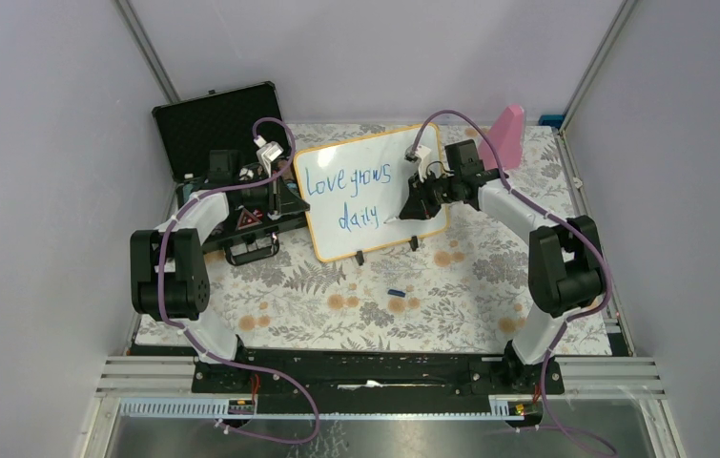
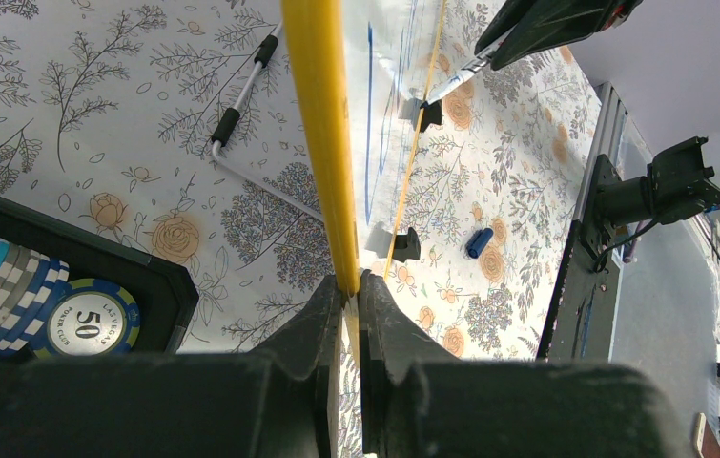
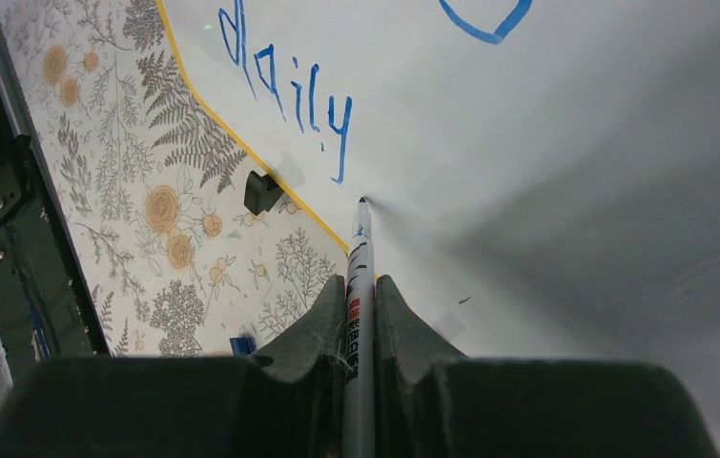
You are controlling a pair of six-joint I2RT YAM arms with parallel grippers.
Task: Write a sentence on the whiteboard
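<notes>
The whiteboard (image 1: 403, 167) stands tilted on two black feet at the middle back. Blue words "Love grows daily" (image 1: 346, 186) run across it in two lines. My left gripper (image 1: 291, 187) is shut on the board's left orange-yellow rim (image 2: 322, 143), jaws pinching the edge (image 2: 351, 284). My right gripper (image 1: 413, 205) is shut on a white marker (image 3: 360, 286). The marker's tip (image 3: 362, 202) touches the board (image 3: 546, 143) just right of the word "daily" (image 3: 289, 95), near the lower rim.
An open black case (image 1: 217, 124) with poker chips (image 2: 89, 324) lies behind my left arm. A blue marker cap (image 1: 396, 292) lies on the floral cloth in front of the board. A pink object (image 1: 506, 134) stands at the back right.
</notes>
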